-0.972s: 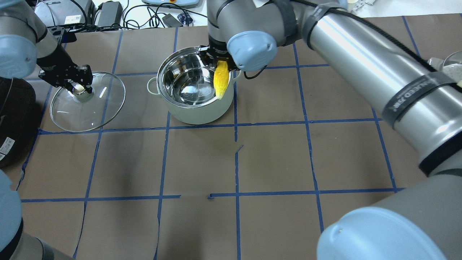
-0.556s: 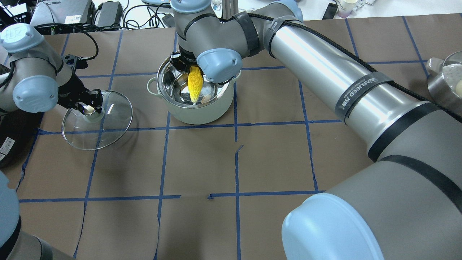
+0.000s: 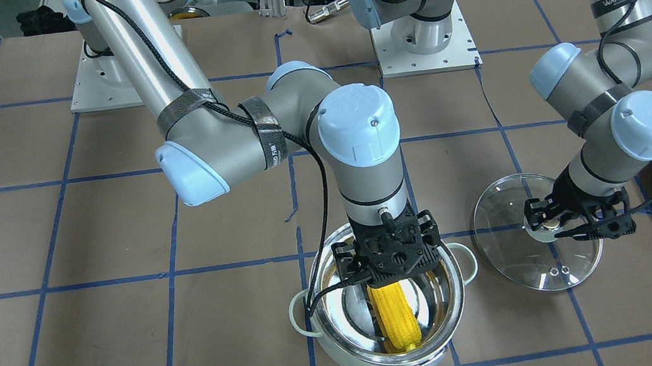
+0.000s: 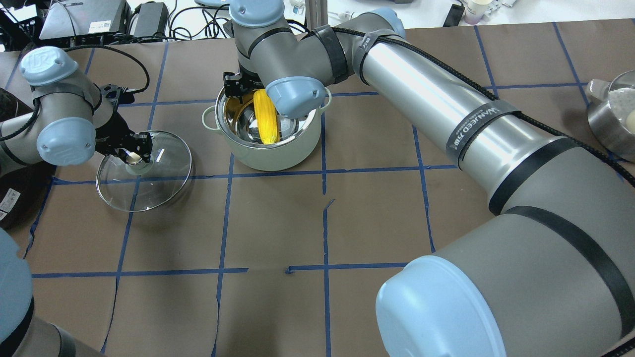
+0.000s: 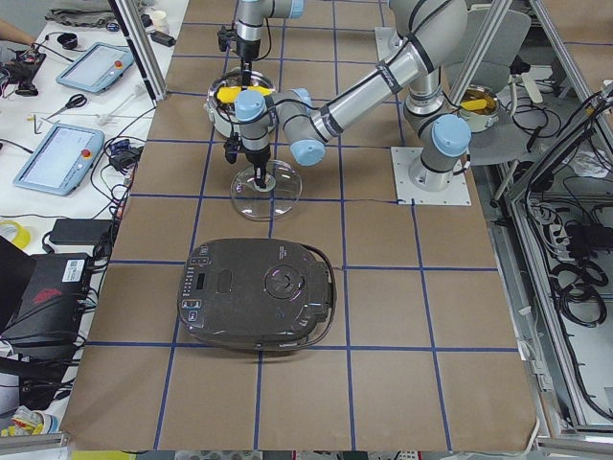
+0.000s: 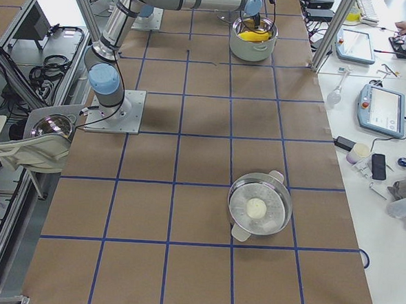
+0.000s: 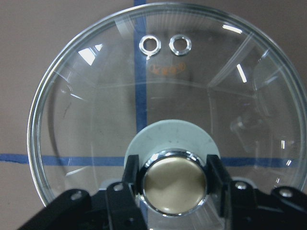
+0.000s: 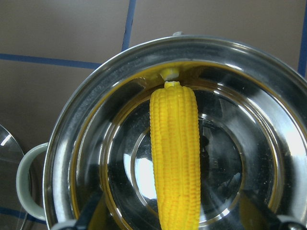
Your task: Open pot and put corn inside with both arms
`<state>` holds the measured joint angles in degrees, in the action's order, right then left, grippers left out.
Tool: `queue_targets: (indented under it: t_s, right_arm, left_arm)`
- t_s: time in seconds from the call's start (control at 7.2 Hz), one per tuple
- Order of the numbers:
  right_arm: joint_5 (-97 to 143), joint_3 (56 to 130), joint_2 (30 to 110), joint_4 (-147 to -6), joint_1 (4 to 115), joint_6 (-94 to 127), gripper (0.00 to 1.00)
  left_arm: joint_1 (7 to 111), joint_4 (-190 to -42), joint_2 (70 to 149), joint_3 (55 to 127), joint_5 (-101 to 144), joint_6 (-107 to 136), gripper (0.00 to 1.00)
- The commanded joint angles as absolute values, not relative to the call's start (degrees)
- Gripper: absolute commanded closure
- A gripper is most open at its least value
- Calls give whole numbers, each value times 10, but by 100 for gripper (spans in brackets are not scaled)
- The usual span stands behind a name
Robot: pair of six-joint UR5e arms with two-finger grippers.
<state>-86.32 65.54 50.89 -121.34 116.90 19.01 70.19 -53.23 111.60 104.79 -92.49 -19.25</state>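
Note:
The steel pot (image 4: 268,154) stands open at the table's far middle. The yellow corn (image 4: 265,119) lies inside it, tip against the wall, as the right wrist view (image 8: 175,153) and the front view (image 3: 396,320) show. My right gripper (image 3: 396,276) hangs just above the pot, open, with its jaws spread wide of the cob. My left gripper (image 4: 133,154) is shut on the brassy knob (image 7: 175,184) of the glass lid (image 4: 158,191). It holds the lid low over the table, left of the pot. I cannot tell whether the lid touches the table.
A large black appliance (image 5: 257,292) sits at the table's left end, close to the lid. A second steel pot (image 4: 612,124) with a white ball in it stands at the right. Cables and boxes (image 4: 149,20) lie beyond the far edge.
My right gripper moved left over the pot, lowered the corn inside and let it go. My left arm carried the lid right and nearer to me.

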Motion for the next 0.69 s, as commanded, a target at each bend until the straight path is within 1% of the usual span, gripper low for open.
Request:
queue_targets:
  t_s: [0.0, 0.14, 0.28, 0.42, 0.56]
  right_arm:
    - [-867, 649, 518, -1212, 1162, 182, 0]
    - [-872, 652, 546, -1186, 1145, 175, 0]
    - [-870, 653, 567, -1108, 1109, 158, 0]
    - [-866, 660, 603, -1069, 1078, 156, 0]
    - [-867, 679, 635, -1048, 1043, 156, 0]
  left_arm:
    - [697, -517, 1119, 1055, -926, -196, 100]
    - [697, -517, 1121, 1055, -929, -196, 100]
    - [697, -517, 1121, 1055, -931, -196, 100]
    - [697, -517, 1122, 1053, -931, -198, 1]
    - [697, -523, 1114, 1047, -932, -197, 0]
